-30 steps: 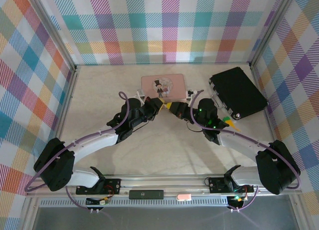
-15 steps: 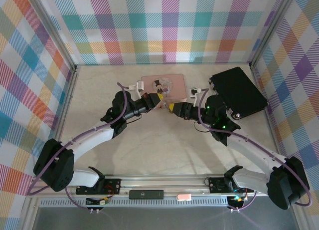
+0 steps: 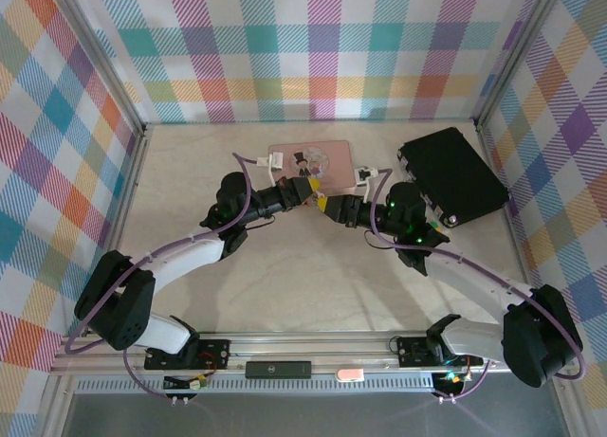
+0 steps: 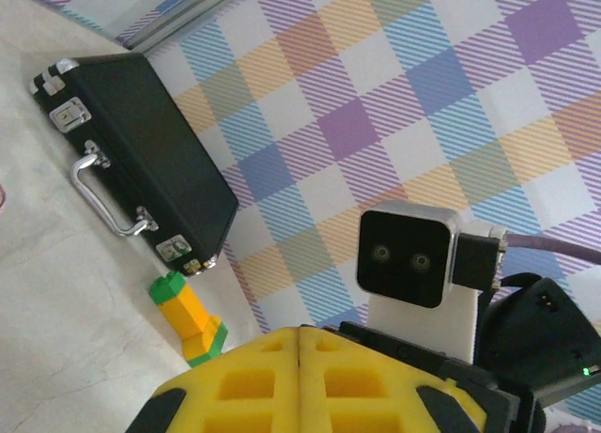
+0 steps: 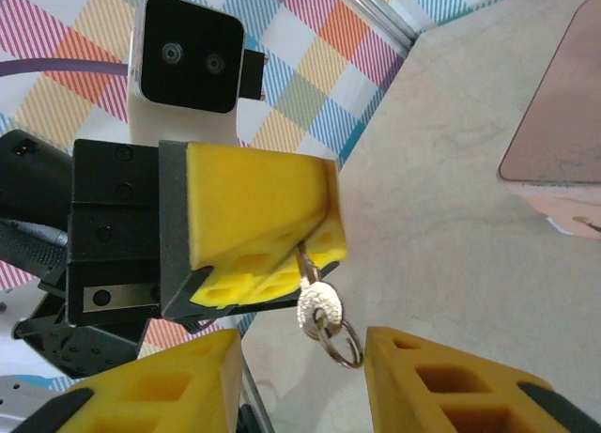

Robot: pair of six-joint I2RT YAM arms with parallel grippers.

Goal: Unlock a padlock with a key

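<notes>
Now both arms have advanced across the pale, stone-patterned desk (image 3: pixel 313 276) to the front edge of the flat, glossy pink tin (image 3: pixel 330 153), with their tips nearly meeting. Your left pincer (image 5: pixel 324 231) stays fully closed, its yellow honeycomb pads pinching the blade of a small silvery key (image 5: pixel 317 309). A thin wire ring (image 5: pixel 344 345) dangles below the key. Your right pincer (image 5: pixel 300 381) stands part open around nothing. The key therefore rests with the left pincer alone, so insertion looks some way off. You cannot make out the brass padlock.
</notes>
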